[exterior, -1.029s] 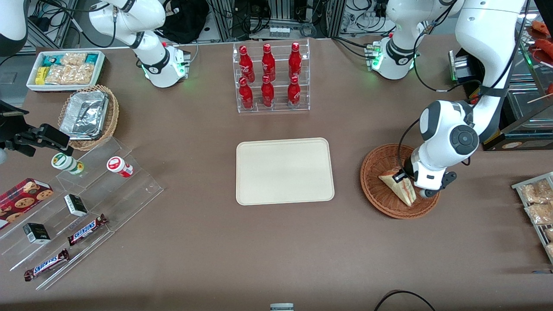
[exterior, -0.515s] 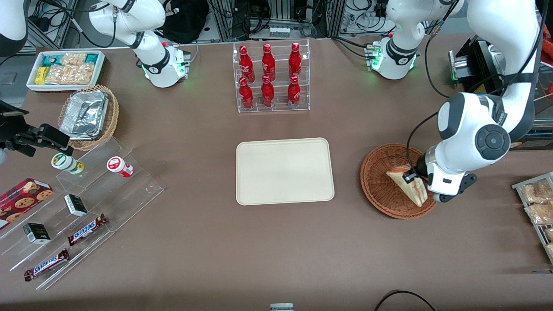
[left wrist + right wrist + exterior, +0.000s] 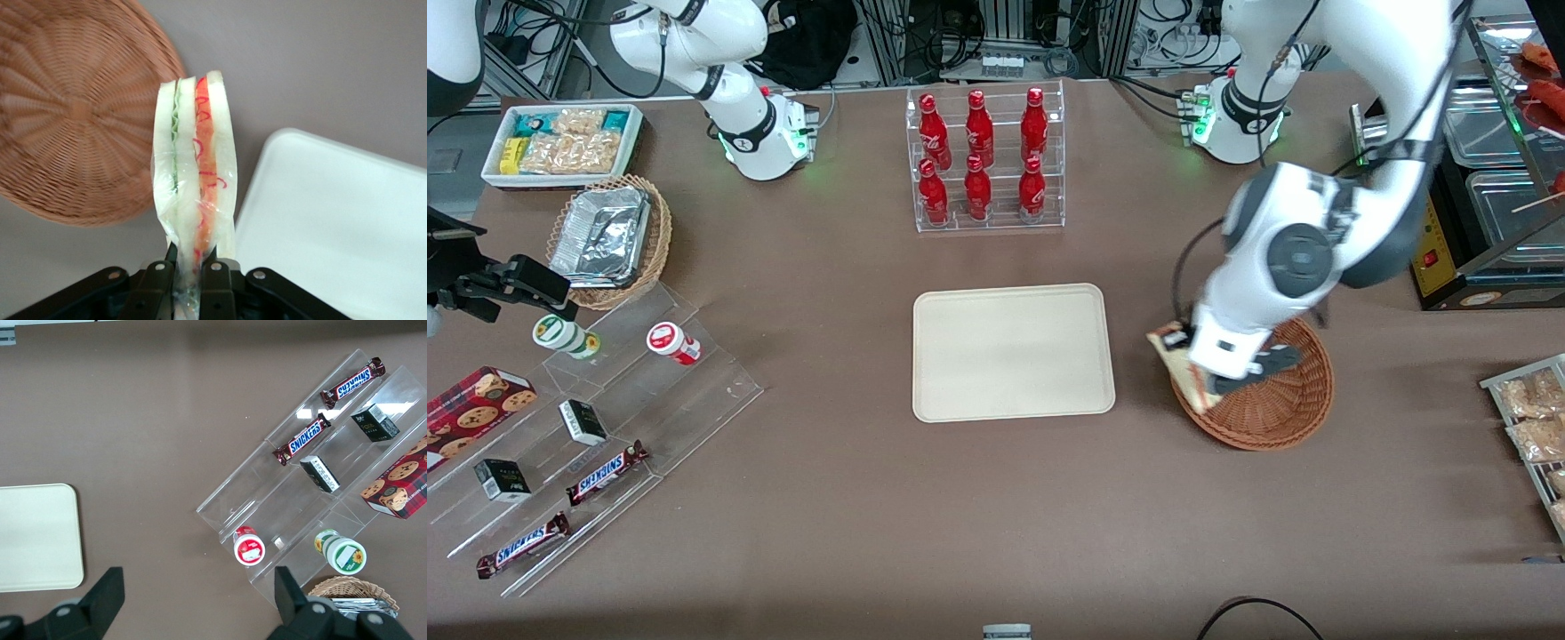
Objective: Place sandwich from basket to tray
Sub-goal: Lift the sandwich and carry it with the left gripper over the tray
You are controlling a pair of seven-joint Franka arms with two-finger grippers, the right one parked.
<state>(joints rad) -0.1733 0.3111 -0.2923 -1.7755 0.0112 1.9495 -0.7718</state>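
Tool (image 3: 189,283) clamps the wrapped sandwich (image 3: 193,170) by its narrow end, held aloft. Sandwich hangs above the wicker basket's (image 3: 1280,413) rim, on the edge toward the cream tray (image 3: 1013,352). Basket and tray sit on the table (image 3: 960,516), apart.

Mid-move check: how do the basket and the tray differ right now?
The basket is round, reddish-brown woven wicker; the tray is a flat, smooth cream rectangle with rounded corners. The hand, shut on the sandwich, hangs over the basket's rim nearest the tray; nothing is above the tray. Both sit on the table with nothing in them.
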